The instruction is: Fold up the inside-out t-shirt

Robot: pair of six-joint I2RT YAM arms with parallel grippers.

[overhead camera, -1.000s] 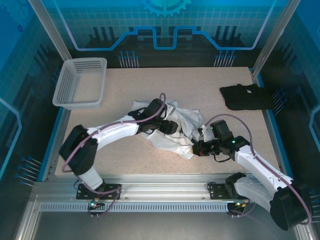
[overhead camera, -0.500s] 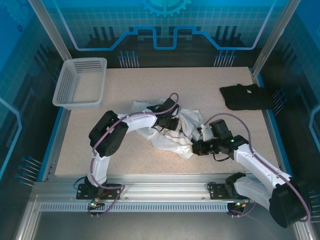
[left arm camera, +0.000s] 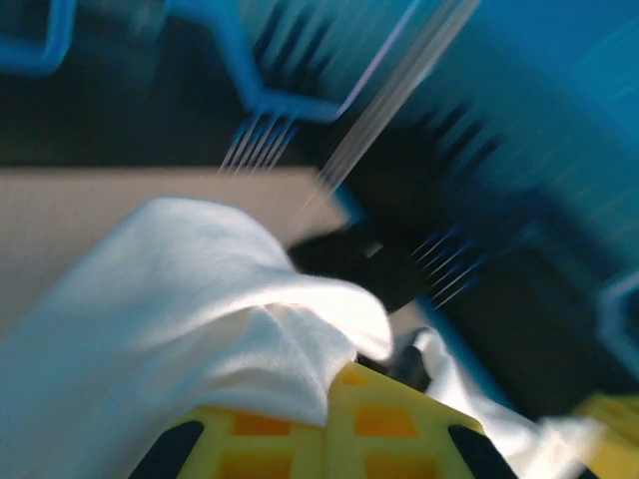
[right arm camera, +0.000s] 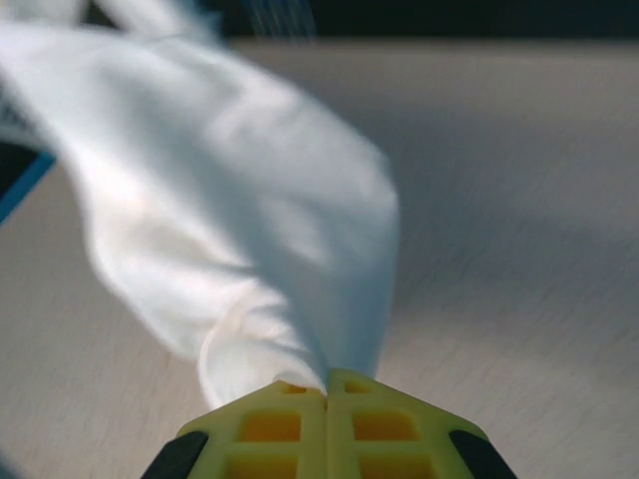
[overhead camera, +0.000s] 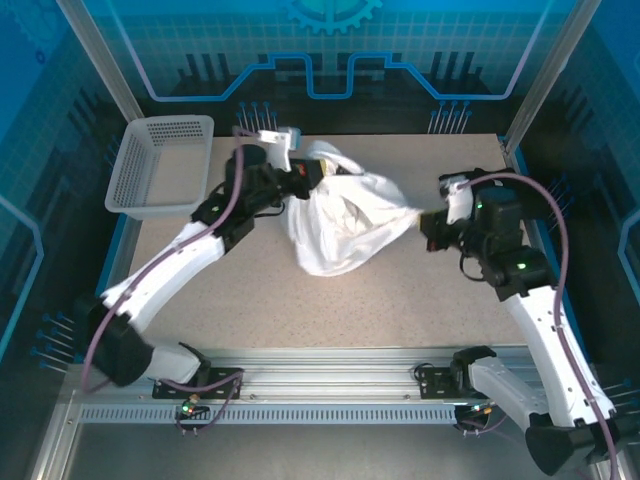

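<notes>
Top view: the inside-out t-shirt (overhead camera: 345,215), white and wrinkled, is bunched up in the upper middle of the frame, strung between the two grippers over the beige table (overhead camera: 400,300). The left gripper (overhead camera: 308,180) is at the cloth's upper left edge and clenched on it, its arm reaching in from lower left. The right gripper (overhead camera: 425,218) is at center right, clamped on a corner of cloth pulled out to a taut point. The shirt's body sags toward lower center between the two grips; I can't tell whether its lowest fold touches the table. A white mesh basket (overhead camera: 160,165) sits in the upper left, well apart from the shirt. Left wrist view is heavily blurred: the left gripper (left arm camera: 329,384) is at bottom center with its yellow fingers (left arm camera: 399,419) pressed together, and the shirt (left arm camera: 180,299) is draped over them, filling the lower left, with a further strip of white cloth at lower right. Right wrist view: the right gripper (right arm camera: 326,384) is at bottom center with its yellow fingers (right arm camera: 399,424) tight together, pinching a gathered twist of the shirt (right arm camera: 250,200), which fans out toward the upper left above the table (right arm camera: 519,200).
</notes>
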